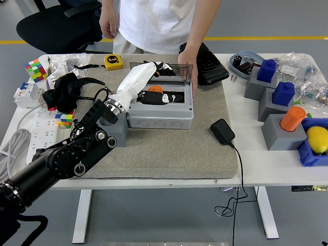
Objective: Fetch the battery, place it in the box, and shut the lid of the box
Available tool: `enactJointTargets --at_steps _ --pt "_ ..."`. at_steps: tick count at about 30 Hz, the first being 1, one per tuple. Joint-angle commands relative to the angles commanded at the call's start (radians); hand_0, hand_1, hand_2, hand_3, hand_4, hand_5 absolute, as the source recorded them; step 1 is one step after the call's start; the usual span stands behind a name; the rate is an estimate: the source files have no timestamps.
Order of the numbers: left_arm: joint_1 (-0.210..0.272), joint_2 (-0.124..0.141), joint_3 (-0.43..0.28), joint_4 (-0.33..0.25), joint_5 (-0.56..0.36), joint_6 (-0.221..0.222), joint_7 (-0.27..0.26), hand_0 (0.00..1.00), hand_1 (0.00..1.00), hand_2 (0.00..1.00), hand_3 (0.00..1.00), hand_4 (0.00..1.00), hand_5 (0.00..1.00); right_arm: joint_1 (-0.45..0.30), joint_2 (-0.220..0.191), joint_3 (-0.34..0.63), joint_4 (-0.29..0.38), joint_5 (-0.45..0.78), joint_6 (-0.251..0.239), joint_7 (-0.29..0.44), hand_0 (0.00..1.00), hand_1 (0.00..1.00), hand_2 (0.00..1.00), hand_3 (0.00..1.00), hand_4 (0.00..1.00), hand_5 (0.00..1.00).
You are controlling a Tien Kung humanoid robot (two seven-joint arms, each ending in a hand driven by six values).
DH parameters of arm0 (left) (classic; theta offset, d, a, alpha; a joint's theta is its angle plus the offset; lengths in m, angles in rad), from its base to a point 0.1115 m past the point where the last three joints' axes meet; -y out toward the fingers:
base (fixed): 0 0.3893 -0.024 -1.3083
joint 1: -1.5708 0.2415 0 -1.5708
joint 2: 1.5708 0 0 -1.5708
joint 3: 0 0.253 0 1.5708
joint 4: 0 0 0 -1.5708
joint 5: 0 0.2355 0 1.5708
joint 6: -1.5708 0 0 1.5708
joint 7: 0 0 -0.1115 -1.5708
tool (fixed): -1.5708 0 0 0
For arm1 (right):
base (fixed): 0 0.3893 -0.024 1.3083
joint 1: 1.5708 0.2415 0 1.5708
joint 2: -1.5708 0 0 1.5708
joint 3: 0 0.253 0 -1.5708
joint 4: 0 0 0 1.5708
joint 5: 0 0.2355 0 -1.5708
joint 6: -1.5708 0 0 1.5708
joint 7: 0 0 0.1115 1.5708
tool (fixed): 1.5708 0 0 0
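The left robot hand (163, 66) reaches in over the grey box (160, 106), its white forearm slanting up from the lower left, and its black fingers sit at the top edge of the clear lid (160, 70), which stands upright along the far side of the box; I cannot tell from here whether the fingers grip the lid or only rest against it. The orange battery (155, 89) lies inside the box, in the left part, just beside a black-and-white piece, and nothing holds it. A person stands at the far side of the bench (266, 154), one hand (188, 64) pressed against the right end of the lid and the box's right wall. The box rests on a grey mat (169, 148).
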Motion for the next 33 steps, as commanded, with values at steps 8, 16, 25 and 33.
enactJointTargets --at_steps 8,16,25,33 --pt "-0.006 -0.007 -0.047 -0.026 -0.033 0.043 -0.055 0.66 0.712 0.7 0.68 0.989 0.44 0.0 0.0 -0.001 0.0 0.0 0.0 0.0 0.576 0.625 0.653 0.548 0.94 0.484" --pt "-0.071 -0.059 -0.057 0.053 0.062 -0.019 0.064 0.798 0.834 0.819 0.798 0.998 0.458 0.001 0.0 -0.003 0.001 0.0 0.0 0.0 0.576 0.627 0.653 0.547 0.94 0.484" --pt "-0.138 -0.063 -0.005 0.114 0.138 -0.103 0.199 0.877 0.903 0.892 0.863 0.998 0.58 0.002 0.0 -0.005 0.001 0.001 0.0 0.0 0.576 0.625 0.653 0.547 0.94 0.483" --pt "-0.143 -0.063 0.06 0.087 0.124 -0.149 0.253 0.825 0.856 0.838 0.822 0.998 0.613 -0.001 -0.002 -0.005 0.001 0.001 0.001 0.0 0.577 0.624 0.653 0.547 0.94 0.483"
